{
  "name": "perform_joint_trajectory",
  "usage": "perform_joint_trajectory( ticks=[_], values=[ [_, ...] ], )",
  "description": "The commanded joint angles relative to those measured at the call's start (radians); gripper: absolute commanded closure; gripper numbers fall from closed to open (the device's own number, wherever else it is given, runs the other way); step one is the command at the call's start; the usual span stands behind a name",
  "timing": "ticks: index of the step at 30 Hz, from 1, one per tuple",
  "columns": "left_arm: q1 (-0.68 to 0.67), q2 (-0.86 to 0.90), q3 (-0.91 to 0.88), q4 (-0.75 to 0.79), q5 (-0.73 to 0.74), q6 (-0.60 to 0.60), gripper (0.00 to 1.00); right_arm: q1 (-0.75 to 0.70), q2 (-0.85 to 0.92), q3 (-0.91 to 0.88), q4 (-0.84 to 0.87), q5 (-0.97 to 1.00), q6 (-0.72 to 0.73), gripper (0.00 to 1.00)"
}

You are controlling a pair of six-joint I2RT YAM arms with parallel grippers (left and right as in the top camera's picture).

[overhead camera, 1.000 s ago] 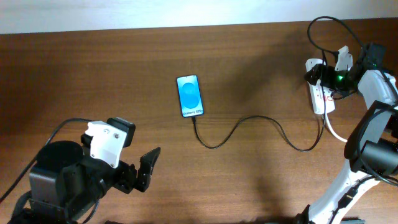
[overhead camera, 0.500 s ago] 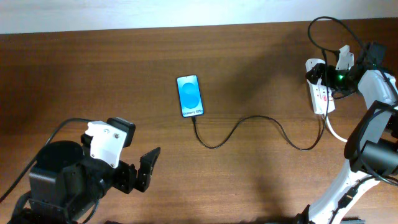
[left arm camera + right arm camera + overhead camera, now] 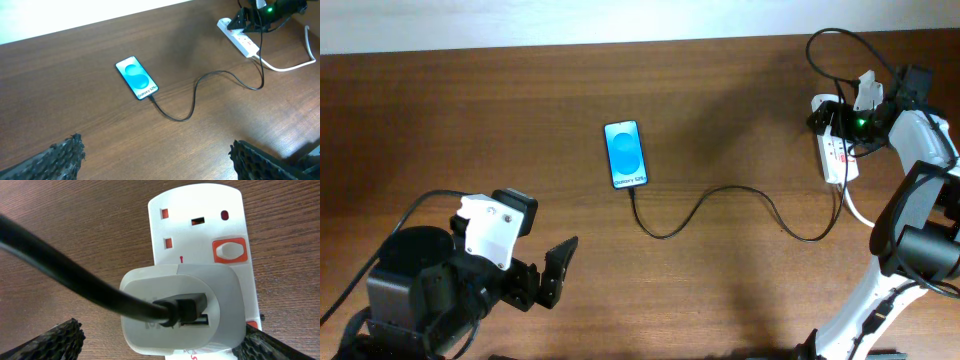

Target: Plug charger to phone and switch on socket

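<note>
The phone [image 3: 626,153] lies face up at mid-table, blue screen lit; it also shows in the left wrist view [image 3: 136,78]. The black charger cable [image 3: 720,192] runs from the phone's near edge in an S-curve to a white adapter [image 3: 182,307] plugged into the socket strip [image 3: 832,152]. In the right wrist view the strip [image 3: 200,210] shows an orange-red switch [image 3: 230,250]. My right gripper [image 3: 840,122] hovers open over the strip, fingers on either side of the adapter [image 3: 165,342]. My left gripper [image 3: 555,272] is open and empty near the front left [image 3: 160,160].
The strip's thick white cord [image 3: 857,212] trails toward the front right and shows in the left wrist view [image 3: 290,65]. A black cable loop [image 3: 840,45] rises behind the right gripper. The table's far edge [image 3: 570,45] meets a white wall.
My right gripper has shifted slightly left over the strip. The phone, cable and left arm have not moved.
</note>
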Motion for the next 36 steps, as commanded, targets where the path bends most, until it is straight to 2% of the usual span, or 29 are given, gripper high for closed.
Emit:
perform_joint_trajectory(
  ticks=[1,6,9,12,15,20,28,36],
  values=[
    [-0.002,-0.001,-0.008,0.002,-0.014,0.015,0.01,0.022,0.019,0.011,-0.001,0.001,-0.01,0.01],
    [-0.002,-0.001,-0.008,0.002,-0.014,0.015,0.01,0.022,0.051,-0.018,0.001,-0.012,-0.007,0.02],
    [-0.002,-0.001,-0.008,0.002,-0.014,0.015,0.01,0.022,0.067,-0.02,-0.006,-0.115,-0.006,0.02],
    [-0.002,-0.001,-0.008,0.002,-0.014,0.015,0.01,0.023,0.067,-0.021,-0.037,-0.129,0.005,0.02],
    [-0.002,-0.001,-0.008,0.002,-0.014,0.015,0.01,0.008,0.063,-0.011,-0.051,-0.104,0.021,0.02],
    [-0.002,0.0,-0.008,0.002,-0.014,0.015,0.01,-0.045,0.057,0.111,-0.13,0.046,0.047,0.02],
    [-0.002,0.0,-0.008,0.002,-0.014,0.015,0.01,-0.042,0.057,0.115,-0.126,-0.06,0.047,0.02],
    [-0.002,0.0,-0.008,0.002,-0.014,0.015,0.01,-0.003,0.058,0.114,-0.113,-0.014,0.046,0.02]
  ],
)
